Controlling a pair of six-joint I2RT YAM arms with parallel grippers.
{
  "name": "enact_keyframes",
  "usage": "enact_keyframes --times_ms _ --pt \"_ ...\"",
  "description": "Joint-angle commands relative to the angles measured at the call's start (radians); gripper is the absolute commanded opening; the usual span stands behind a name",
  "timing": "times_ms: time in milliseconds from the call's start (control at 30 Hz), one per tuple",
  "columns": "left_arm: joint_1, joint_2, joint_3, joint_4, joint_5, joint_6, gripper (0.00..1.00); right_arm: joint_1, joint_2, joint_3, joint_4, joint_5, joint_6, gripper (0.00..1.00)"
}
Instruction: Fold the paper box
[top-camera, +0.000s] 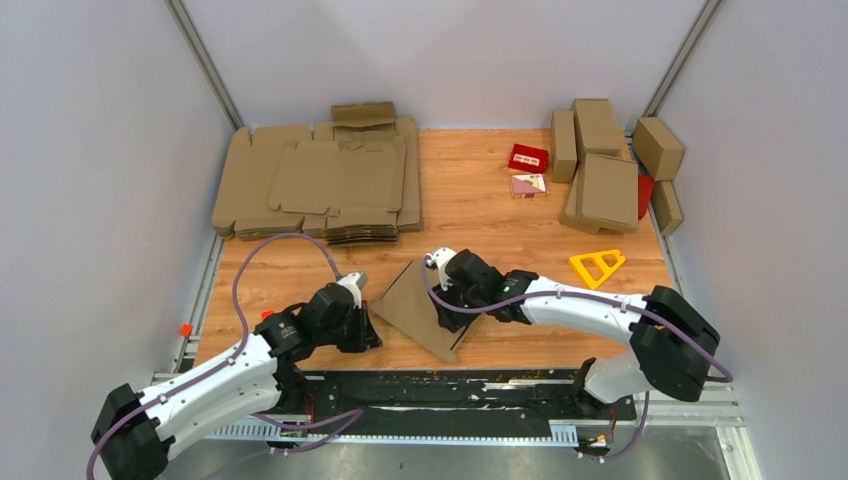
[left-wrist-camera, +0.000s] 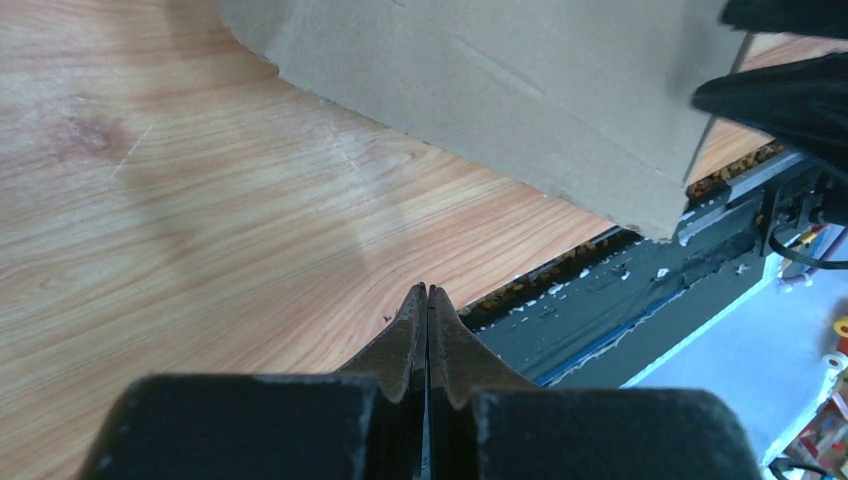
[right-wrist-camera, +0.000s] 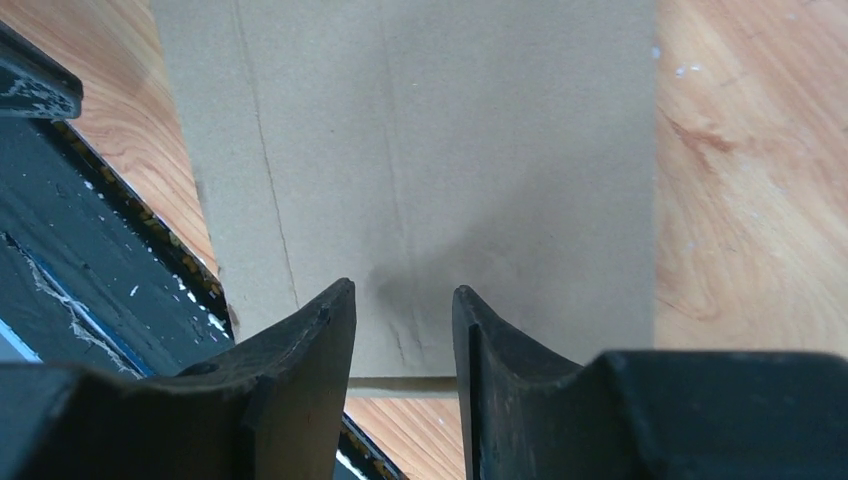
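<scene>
Near the front edge of the tabletop (top-camera: 520, 225), between our two arms, the paper box (top-camera: 420, 305) sits as a flat brown cardboard sheet, turned cornerwise, with its nearest corner reaching the black rail (top-camera: 520, 385). In the left wrist view it seems to slant above the wood and cast a shadow there.

Our left gripper (top-camera: 372, 335) is closed on nothing, its fingers pressed together, just beside the sheet's left edge. Our right gripper (top-camera: 445, 308) is at the sheet's right side. Its fingers (right-wrist-camera: 325, 335) stand partly apart over the cardboard face, and the sheet's near edge runs across the gap. They do not pinch it yet.

At the far left lies a pile of flat blanks (top-camera: 320, 180). At the far right are folded boxes (top-camera: 600, 170), a small red carton (top-camera: 528, 157) and a yellow triangular frame (top-camera: 597, 265).
</scene>
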Motion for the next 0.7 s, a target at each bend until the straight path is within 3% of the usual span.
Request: enact_keyframes --times_ms 0,333,667 --pt "-0.017 0.03 -0.044 0.121 0.019 -0.033 0.0 -0.037 -0.054 0.06 -0.066 0.082 -0.005 0.38" --pt "-0.041 0.042 -0.127 0.288 -0.025 -0.075 0.0 -0.195 0.042 0.051 0.007 -0.002 -0.005 0.33" --pt "-0.04 0.06 -0.143 0.343 -0.04 -0.068 0.0 -0.258 0.136 0.024 0.071 -0.073 -0.021 0.31"
